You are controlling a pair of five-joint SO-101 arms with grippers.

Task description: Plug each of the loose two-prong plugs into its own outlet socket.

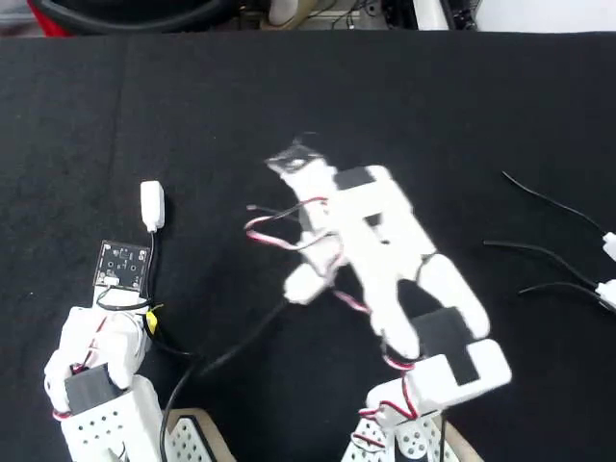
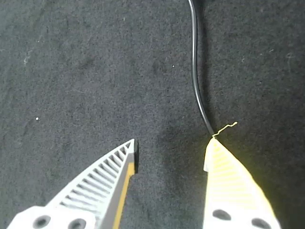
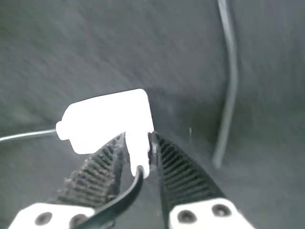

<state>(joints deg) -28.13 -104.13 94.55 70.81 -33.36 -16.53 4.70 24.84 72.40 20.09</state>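
Between right hand (image 3: 139, 140) fingers: white plug (image 3: 102, 117) clamped, cord (image 3: 24, 136) trailing aside. Left hand (image 2: 172, 148) open, nothing held, black cable (image 2: 194, 62) beside one fingertip. Step: plug grasped, already seated in its socket (judgement). Next: set the joined pair down, let go.

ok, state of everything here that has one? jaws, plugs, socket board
Left jaws: open, nothing between them.
Right jaws: shut on a white plug.
Socket by the board: loose on the cloth, empty.
Black board: nothing seated in it, as far as the high view shows.
Upper edge plug: loose, unplugged.
Lower edge plug: loose, unplugged.
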